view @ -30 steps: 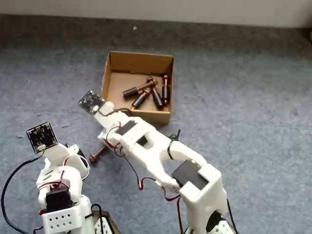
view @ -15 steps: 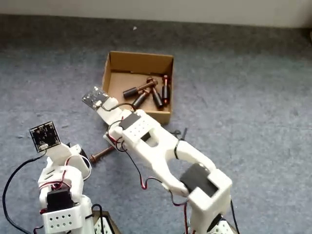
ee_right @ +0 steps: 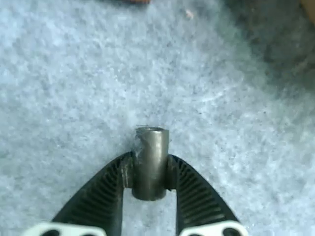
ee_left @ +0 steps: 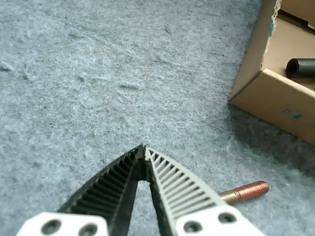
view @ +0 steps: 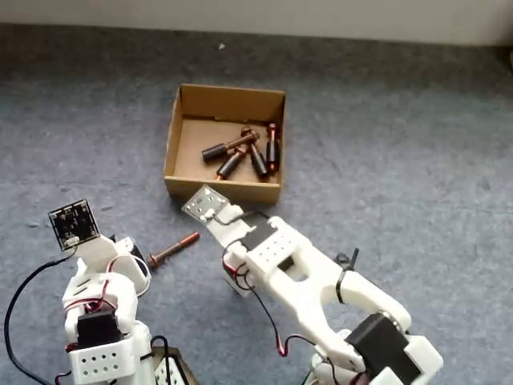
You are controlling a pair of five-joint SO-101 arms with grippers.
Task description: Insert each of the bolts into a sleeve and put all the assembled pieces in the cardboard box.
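Grey carpet (view: 417,160) underfoot, a pale wall (view: 321,14) strip beyond.
The loose bolt (view: 172,249) lies slantwise between the arms, threaded end toward the cardboard box (view: 171,144); the right gripper (ee_right: 149,164) pinches a sleeve (ee_right: 150,147) lengthwise, and the left gripper (ee_left: 142,150) is pressed together.

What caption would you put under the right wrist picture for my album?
Right gripper shut on a dark sleeve, with grey carpet below.

Bolt (ee_left: 244,191) head behind fingers (ee_left: 181,189), box (ee_left: 280,104) cropped
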